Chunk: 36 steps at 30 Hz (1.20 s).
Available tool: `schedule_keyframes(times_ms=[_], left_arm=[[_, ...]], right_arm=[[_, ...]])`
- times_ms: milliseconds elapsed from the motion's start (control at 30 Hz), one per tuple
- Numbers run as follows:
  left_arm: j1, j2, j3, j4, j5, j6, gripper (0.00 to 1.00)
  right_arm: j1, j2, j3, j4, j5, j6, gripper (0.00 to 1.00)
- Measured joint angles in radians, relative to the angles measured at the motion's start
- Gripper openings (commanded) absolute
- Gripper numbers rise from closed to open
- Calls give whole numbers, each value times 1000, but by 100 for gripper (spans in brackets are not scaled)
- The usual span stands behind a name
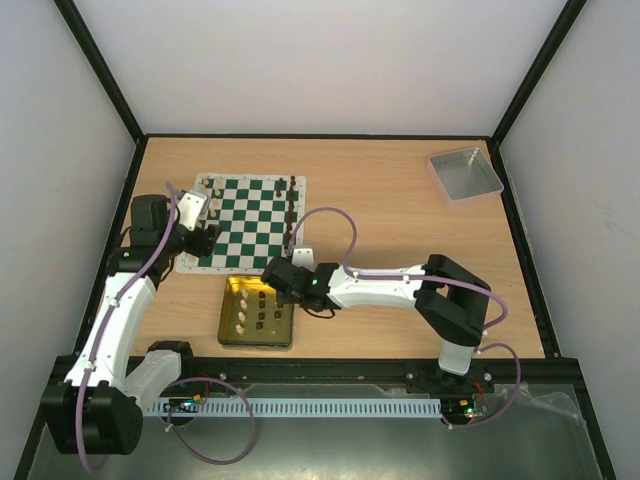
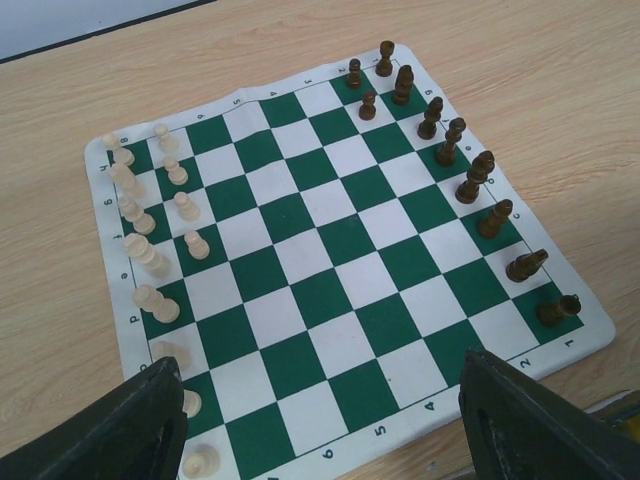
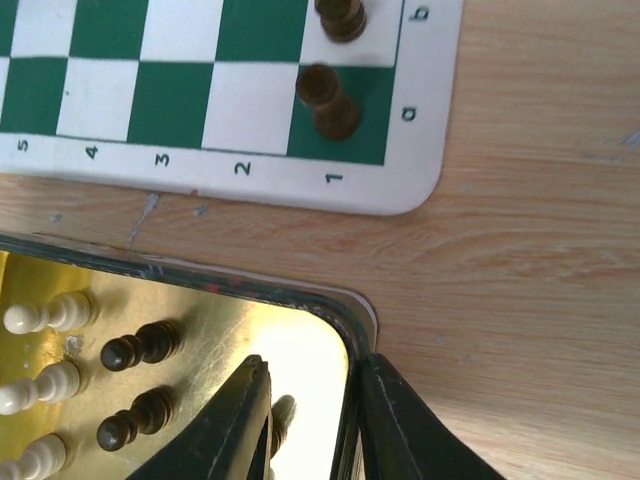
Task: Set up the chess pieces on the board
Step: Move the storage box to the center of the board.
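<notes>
The green and white board (image 1: 250,215) lies at the back left. Cream-white pieces (image 2: 150,250) stand along its left side and dark brown pieces (image 2: 460,150) along its right side. More white pieces (image 3: 45,315) and dark pieces (image 3: 140,345) lie in the gold tray (image 1: 232,335) in front of the board. My left gripper (image 2: 320,400) is open and empty, hovering over the board's left side. My right gripper (image 3: 310,400) is low at the tray's far right corner, jaws narrowly open astride the rim, with a small dark piece (image 3: 283,415) beside the inner finger.
A grey metal tray (image 1: 465,172) stands at the back right of the wooden table. Black frame posts and white walls enclose the table. A dark piece (image 3: 328,100) stands on the board's corner square, just beyond the gold tray.
</notes>
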Motion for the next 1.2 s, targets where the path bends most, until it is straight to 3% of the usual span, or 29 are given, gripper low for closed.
schedule_keyframes(times_ms=[267, 433, 567, 1200], left_arm=[[0, 11, 0, -3, 8, -2, 77], [0, 15, 0, -22, 22, -1, 77], [0, 15, 0, -24, 31, 0, 77], [0, 15, 0, -29, 41, 3, 77]], right_arm=[[11, 32, 8, -18, -83, 32, 13], [13, 30, 8, -49, -109, 43, 12], [13, 22, 8, -81, -122, 48, 2], [2, -37, 18, -382, -19, -14, 2]])
